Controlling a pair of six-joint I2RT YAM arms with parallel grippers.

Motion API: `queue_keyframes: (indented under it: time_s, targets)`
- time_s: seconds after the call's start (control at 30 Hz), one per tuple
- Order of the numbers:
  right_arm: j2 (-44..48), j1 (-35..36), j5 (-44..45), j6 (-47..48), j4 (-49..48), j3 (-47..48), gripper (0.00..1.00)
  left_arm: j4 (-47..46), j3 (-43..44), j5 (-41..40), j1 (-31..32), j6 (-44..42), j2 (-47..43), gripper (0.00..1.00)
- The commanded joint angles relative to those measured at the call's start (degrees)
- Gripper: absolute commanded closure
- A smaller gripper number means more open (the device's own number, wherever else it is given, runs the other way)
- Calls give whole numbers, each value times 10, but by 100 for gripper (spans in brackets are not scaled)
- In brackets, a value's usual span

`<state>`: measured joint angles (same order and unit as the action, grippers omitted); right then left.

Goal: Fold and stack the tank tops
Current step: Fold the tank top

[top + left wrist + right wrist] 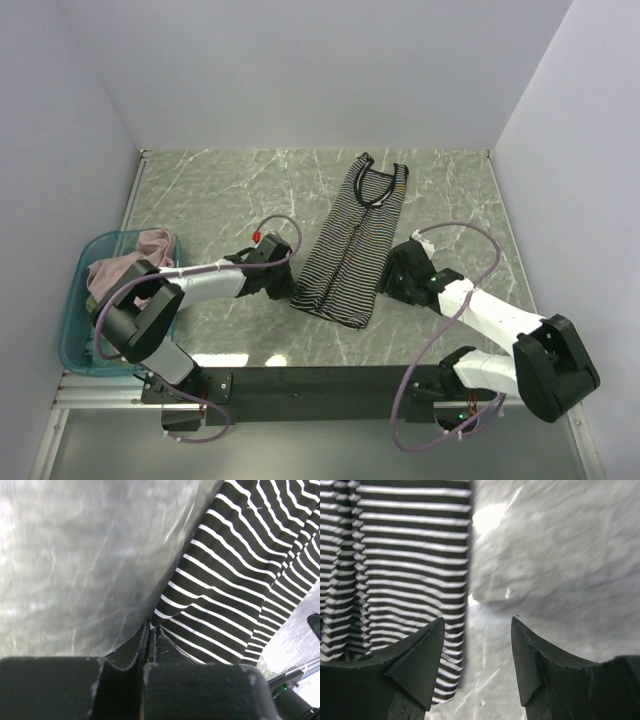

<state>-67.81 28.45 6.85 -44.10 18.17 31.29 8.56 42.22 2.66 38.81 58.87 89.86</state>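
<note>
- Marbled green table [220,190], with a teal tub [75,330] holding a pink tank top [150,245].
- Striped tank top [350,250] lies flat, well right of the tub.
- Left gripper [285,283] is clamped on its tub-side hem corner.
- Right gripper [477,620] is spread wide at the edge farthest from the tub, holding nothing.

Left arm [190,275] and right arm [485,312]: white links, bulky black joints. A grey-purple cable [462,226] runs along each. Small red spot [258,237] at the left wrist. Black base bar [320,382] along the near edge. Right fingers [420,665] black, wedge-shaped, pointed; left fingers [200,690] black, blocky, pale scuffs.
</note>
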Motion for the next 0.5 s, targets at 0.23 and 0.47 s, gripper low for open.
queue_keyframes:
  time_s: [0.23,0.47]
  targets:
    - [93,159,41,-130,53,-54,37,48,-54,-40,68,8,-6,91]
    - [61,237,77,-192,86,-43,38,136,7,-87,66,-60,-84,58]
